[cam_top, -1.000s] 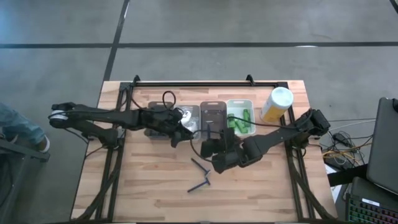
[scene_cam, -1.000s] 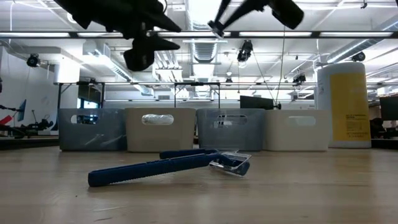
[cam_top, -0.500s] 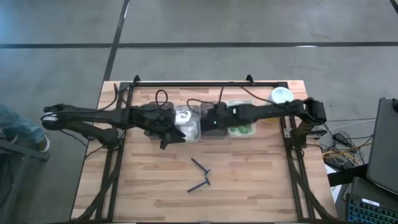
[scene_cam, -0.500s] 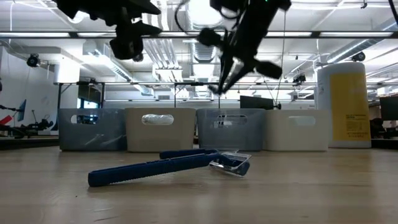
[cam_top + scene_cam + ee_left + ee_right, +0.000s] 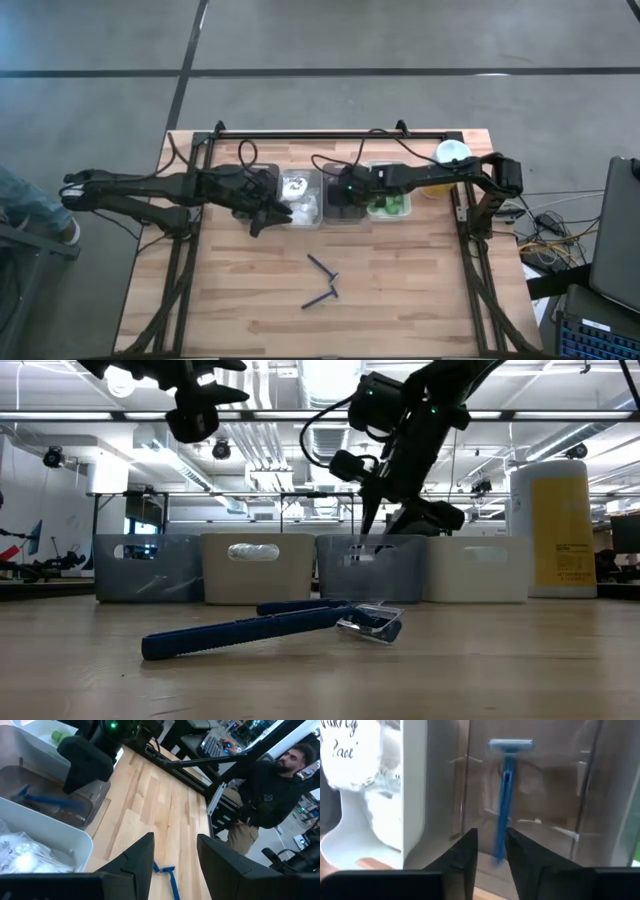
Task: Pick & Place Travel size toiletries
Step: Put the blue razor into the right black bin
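Two dark blue razors (image 5: 322, 281) lie on the bare wood toward the table's near side, one across the other's end in the low view (image 5: 270, 628). A third blue razor (image 5: 506, 795) lies inside the dark clear bin (image 5: 345, 203), head away from my right gripper (image 5: 489, 855), which hangs open just above it (image 5: 340, 190). White wrapped packets (image 5: 297, 190) fill the white bin to its left; green bottles (image 5: 388, 196) lie in the bin to its right. My left gripper (image 5: 175, 855) hovers open by the bins' near side (image 5: 262, 215), holding nothing.
Four bins stand in a row at mid-table, the leftmost grey one (image 5: 248, 185) partly under my left arm. A yellow canister with a white lid (image 5: 448, 160) stands at the row's right end. A person (image 5: 270, 785) sits beyond the table. Bare wood lies around the two razors.
My right gripper has swung from the table's middle toward the far side, over the dark bin, and dipped down to it; the thin razor seen hanging below it half a second ago now lies in that bin. My left gripper has drifted a little toward the table's left.
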`<state>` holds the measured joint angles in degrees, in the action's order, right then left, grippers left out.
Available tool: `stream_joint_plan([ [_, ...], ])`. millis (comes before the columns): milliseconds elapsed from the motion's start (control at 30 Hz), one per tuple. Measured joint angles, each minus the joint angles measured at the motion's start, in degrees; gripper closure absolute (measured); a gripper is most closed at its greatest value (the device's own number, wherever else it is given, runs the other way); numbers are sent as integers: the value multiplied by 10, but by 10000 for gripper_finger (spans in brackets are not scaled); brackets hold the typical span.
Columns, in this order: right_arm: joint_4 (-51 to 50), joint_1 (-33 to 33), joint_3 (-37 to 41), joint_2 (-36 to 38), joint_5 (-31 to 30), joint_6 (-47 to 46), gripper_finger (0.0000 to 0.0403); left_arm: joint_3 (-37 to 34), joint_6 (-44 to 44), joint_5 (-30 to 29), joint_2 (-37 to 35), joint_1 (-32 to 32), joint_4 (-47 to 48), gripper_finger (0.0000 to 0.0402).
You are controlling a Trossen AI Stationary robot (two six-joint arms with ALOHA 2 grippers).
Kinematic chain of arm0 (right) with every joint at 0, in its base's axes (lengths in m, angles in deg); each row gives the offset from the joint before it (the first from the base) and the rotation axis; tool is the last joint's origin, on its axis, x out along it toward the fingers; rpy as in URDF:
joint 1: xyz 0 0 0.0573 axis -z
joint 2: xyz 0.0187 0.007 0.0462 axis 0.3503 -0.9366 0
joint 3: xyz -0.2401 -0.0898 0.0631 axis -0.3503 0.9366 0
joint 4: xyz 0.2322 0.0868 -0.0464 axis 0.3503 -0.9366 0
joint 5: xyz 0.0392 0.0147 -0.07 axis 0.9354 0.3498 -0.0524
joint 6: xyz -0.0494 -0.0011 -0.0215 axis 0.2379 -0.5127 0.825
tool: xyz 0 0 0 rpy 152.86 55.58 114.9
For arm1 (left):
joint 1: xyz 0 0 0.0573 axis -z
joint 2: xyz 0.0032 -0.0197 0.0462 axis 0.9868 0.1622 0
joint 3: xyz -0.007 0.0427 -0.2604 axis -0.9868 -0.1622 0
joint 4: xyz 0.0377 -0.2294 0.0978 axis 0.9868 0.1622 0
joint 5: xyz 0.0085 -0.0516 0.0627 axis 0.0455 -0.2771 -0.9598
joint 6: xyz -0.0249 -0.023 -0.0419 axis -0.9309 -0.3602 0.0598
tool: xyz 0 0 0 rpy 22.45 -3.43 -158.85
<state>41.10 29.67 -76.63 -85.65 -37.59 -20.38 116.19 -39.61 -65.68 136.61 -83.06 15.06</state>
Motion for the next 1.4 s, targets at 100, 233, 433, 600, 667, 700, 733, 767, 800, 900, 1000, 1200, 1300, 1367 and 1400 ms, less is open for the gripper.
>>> stream_joint_plan([
  [100, 0, -1, -1, 0, -12, 0, 281, 0, 3, 0, 2, 0, 1, 248],
  [233, -1, -5, -15, 0, -12, 22, 246, 0, 7, 0, 4, -1, 11, 248],
  [433, -14, -41, -57, 0, -28, 67, 206, 0, 15, 1, 5, -1, 59, 248],
  [600, -50, -98, -87, 0, -29, 101, 188, 0, 15, 1, 5, -1, 121, 247],
  [667, -54, -129, -91, 0, -29, 112, 184, 0, 13, 8, 4, 0, 142, 247],
  [700, -53, -146, -92, 0, -29, 120, 182, 0, 13, 10, 3, 1, 150, 247],
  [733, -51, -163, -93, 0, -29, 127, 181, 0, 13, 12, 2, 1, 158, 247],
  [767, -51, -180, -93, 0, -29, 133, 181, 0, 12, 15, 1, 3, 163, 248],
  [800, -50, -196, -93, -4, -30, 134, 182, 0, 12, 18, 0, 5, 166, 248],
  [900, -49, -237, -92, -23, -31, 134, 186, 0, 14, 21, -1, 11, 169, 247],
  [1000, -47, -259, -101, -55, -31, 114, 188, 0, 14, 22, -2, 20, 169, 246],
  [1200, -56, -268, -166, -135, -40, 112, 178, 0, 5, 22, -4, 45, 168, 247],
  [1300, -102, -268, -215, -173, -42, 131, 172, 0, -9, 21, -6, 61, 167, 246],
  [1367, -137, -268, -245, -200, -43, 147, 167, 0, -20, 20, -7, 74, 167, 246],
  [1400, -151, -268, -260, -212, -44, 156, 165, 0, -24, 20, -9, 80, 166, 246],
])
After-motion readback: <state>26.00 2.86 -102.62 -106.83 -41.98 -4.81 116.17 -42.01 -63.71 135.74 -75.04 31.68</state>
